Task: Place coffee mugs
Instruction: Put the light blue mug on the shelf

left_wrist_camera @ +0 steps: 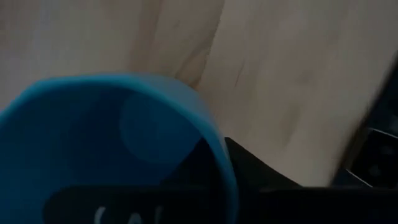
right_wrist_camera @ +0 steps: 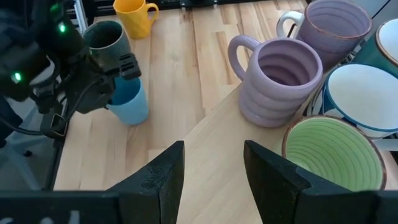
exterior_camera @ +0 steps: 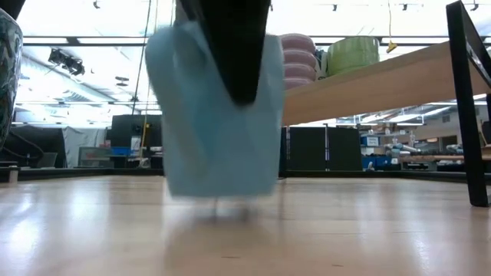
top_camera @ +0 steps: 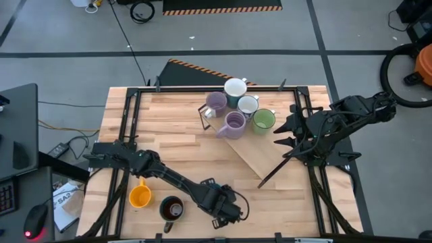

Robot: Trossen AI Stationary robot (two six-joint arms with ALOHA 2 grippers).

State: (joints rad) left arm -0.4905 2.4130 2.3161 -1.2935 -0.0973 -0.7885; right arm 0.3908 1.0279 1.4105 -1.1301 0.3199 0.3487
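Note:
My left gripper (top_camera: 226, 206) is near the table's front edge, shut on a blue mug (right_wrist_camera: 129, 104) that it hides in the high view. The mug is in the middle of the low view (exterior_camera: 219, 123), low over the table or on it; I cannot tell which. An orange mug (top_camera: 140, 196) and a dark mug (top_camera: 172, 209) stand at the front left. Two lavender mugs (top_camera: 216, 102) (top_camera: 234, 123), two white mugs (top_camera: 235, 88) (top_camera: 248, 104) and a green mug (top_camera: 263, 120) stand together at the far middle. My right gripper (right_wrist_camera: 211, 174) is open and empty beside the green mug. My left gripper holds the blue mug by its rim (left_wrist_camera: 217, 155), one finger (left_wrist_camera: 124, 205) inside the mug and one (left_wrist_camera: 267, 183) outside the wall. The fingers come from above, pointing down. The mug is upright below them, its mouth up.
A tilted wooden board (top_camera: 260, 158) lies right of centre, by the cluster of mugs, and shows raised in the low view (exterior_camera: 383, 84). Dark rails (top_camera: 128, 115) run along both sides of the table. Bare wood lies between the blue mug and the board.

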